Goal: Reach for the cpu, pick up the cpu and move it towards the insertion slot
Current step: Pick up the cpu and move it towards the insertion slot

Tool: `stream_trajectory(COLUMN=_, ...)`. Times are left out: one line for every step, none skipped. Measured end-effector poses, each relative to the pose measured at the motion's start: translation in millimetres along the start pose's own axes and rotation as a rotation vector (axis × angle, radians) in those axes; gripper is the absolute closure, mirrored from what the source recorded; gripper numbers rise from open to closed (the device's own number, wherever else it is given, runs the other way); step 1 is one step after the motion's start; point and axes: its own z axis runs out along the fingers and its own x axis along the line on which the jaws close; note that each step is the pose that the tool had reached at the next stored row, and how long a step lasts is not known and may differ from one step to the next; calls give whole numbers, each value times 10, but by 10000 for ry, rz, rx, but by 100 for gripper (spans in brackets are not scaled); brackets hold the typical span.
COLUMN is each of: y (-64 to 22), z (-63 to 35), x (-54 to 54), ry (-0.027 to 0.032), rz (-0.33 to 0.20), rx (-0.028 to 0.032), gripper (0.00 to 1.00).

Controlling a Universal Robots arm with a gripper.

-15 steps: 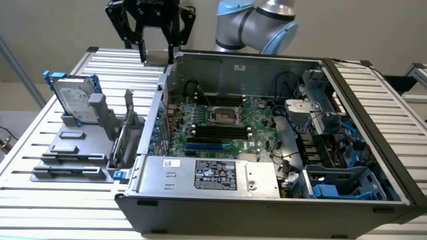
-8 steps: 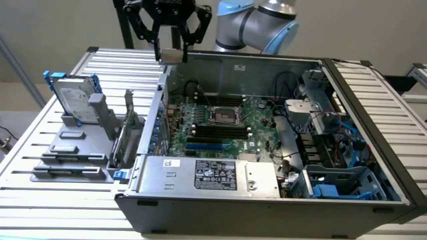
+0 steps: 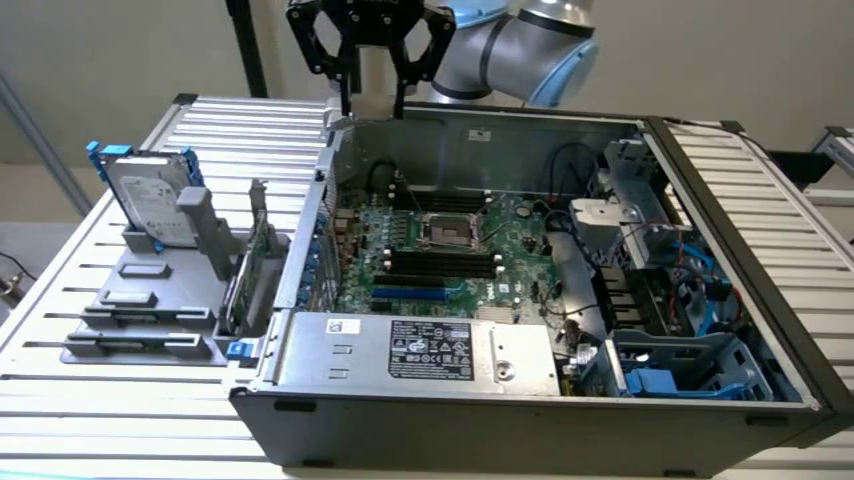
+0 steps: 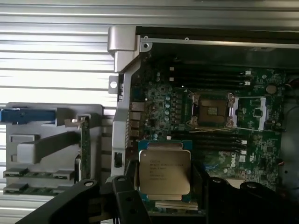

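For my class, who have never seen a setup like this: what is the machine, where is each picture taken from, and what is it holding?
The machine is a robot arm with a black tool at its end. It hangs over the back edge of an open computer case, which lies on a slatted metal table.

One picture comes from a camera off the arm, looking at the whole scene. The other comes from a camera on the wrist, looking past the tool at the work below.

In the wrist view the tool holds the cpu, a small flat silvery square, between its fingers. Beyond it is the green motherboard with the insertion slot, a metal-framed square socket.

At the exterior view's left, a grey holder carries a hard drive standing upright.
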Motion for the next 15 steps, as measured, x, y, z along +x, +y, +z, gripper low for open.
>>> stream_trajectory(y=19, z=1, x=-32, ry=0, rz=0, rx=0, gripper=45)
stream_trajectory(y=41, z=2, x=-68, ry=-1, rz=0, rx=-1, gripper=45)
stream_trajectory(y=61, z=2, x=-100, ry=0, rz=0, rx=0, gripper=45)
stream_trajectory(y=80, z=3, x=-133, ry=0, rz=0, rx=-1, gripper=45)
stream_trajectory(y=101, z=4, x=-166, ry=0, rz=0, rx=0, gripper=45)
stream_trajectory(y=119, z=5, x=-199, ry=0, rz=0, rx=0, gripper=45)
stream_trajectory(y=138, z=6, x=-234, ry=0, rz=0, rx=0, gripper=45)
stream_trajectory(y=155, z=8, x=-271, ry=-1, rz=0, rx=-1, gripper=45)
stream_trajectory(y=171, z=11, x=-312, ry=0, rz=1, rx=0, gripper=45)
stream_trajectory(y=185, z=15, x=-357, ry=0, rz=0, rx=0, gripper=45)
stream_trajectory(y=198, z=21, x=-405, ry=3, rz=0, rx=0, gripper=45)
stream_trajectory(y=209, z=28, x=-451, ry=7, rz=1, rx=1, gripper=45)
stream_trajectory(y=219, z=36, x=-496, ry=10, rz=1, rx=0, gripper=45)
stream_trajectory(y=230, z=45, x=-542, ry=14, rz=0, rx=0, gripper=45)
stream_trajectory(y=240, z=55, x=-588, ry=16, rz=1, rx=-1, gripper=45)
